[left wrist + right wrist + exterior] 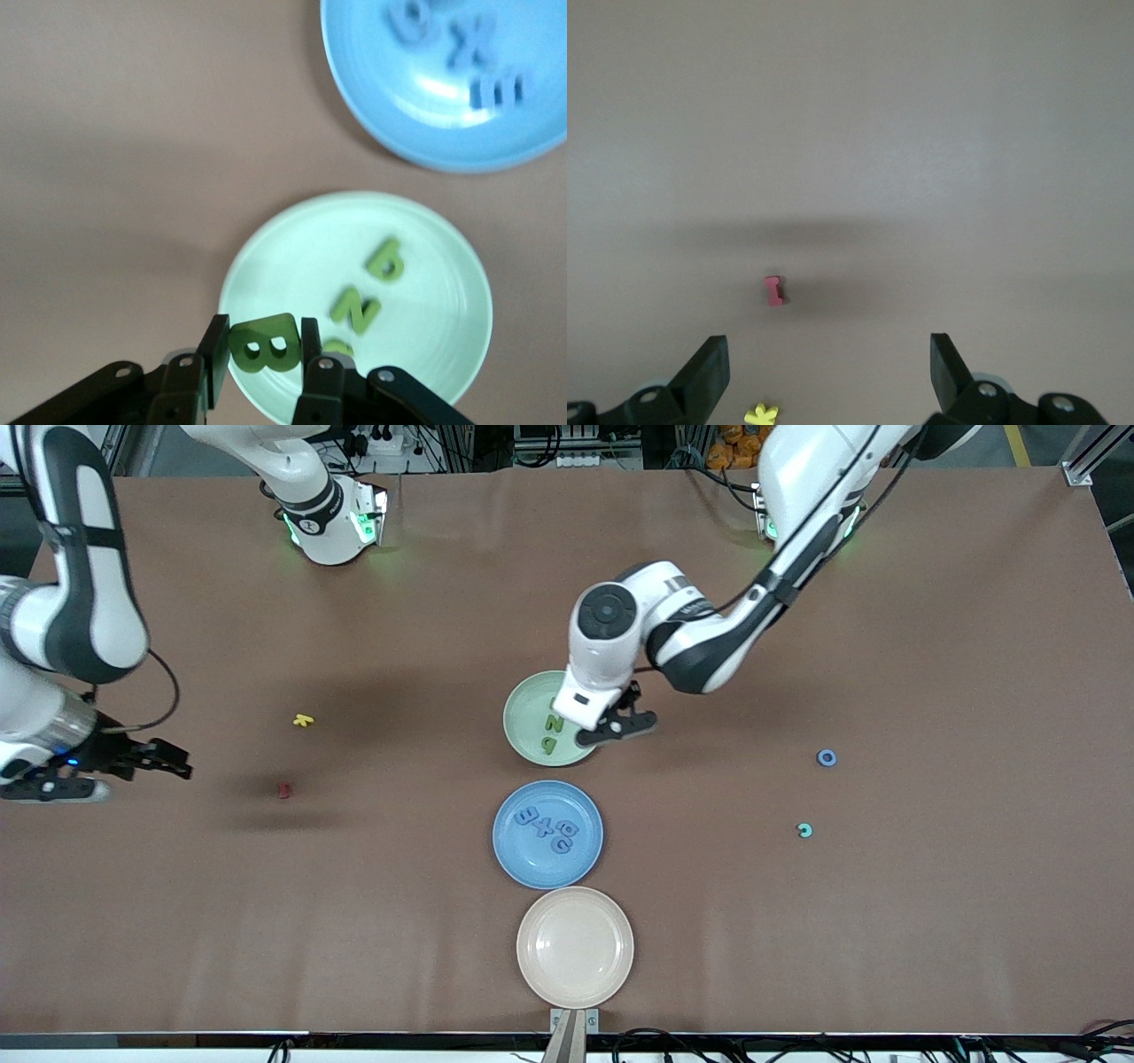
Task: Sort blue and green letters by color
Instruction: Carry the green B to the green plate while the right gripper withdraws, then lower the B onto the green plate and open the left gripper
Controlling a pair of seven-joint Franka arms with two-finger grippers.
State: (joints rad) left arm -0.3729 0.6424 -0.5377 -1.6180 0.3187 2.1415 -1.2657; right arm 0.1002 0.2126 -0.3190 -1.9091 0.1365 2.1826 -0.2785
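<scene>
My left gripper [617, 731] [262, 350] is shut on a dark green letter B [264, 343] and holds it over the rim of the light green plate [523, 722] [292, 266]. In that plate lie a green N [555, 724] [355, 309] and a green b [548, 741] [386, 260]; a third green piece [337, 348] is partly hidden by a finger. The blue plate [509, 850] [372, 133] holds several blue letters [547, 828] [478, 53]. A blue O [826, 757] and a teal C [804, 831] lie on the table toward the left arm's end. My right gripper [164, 764] [828, 372] is open and empty, on the move.
A small yellow letter [303, 720] [761, 413] and a small dark red letter [283, 789] [774, 290] lie on the table toward the right arm's end. An empty beige plate [575, 947] stands nearest the front camera, next to the blue plate.
</scene>
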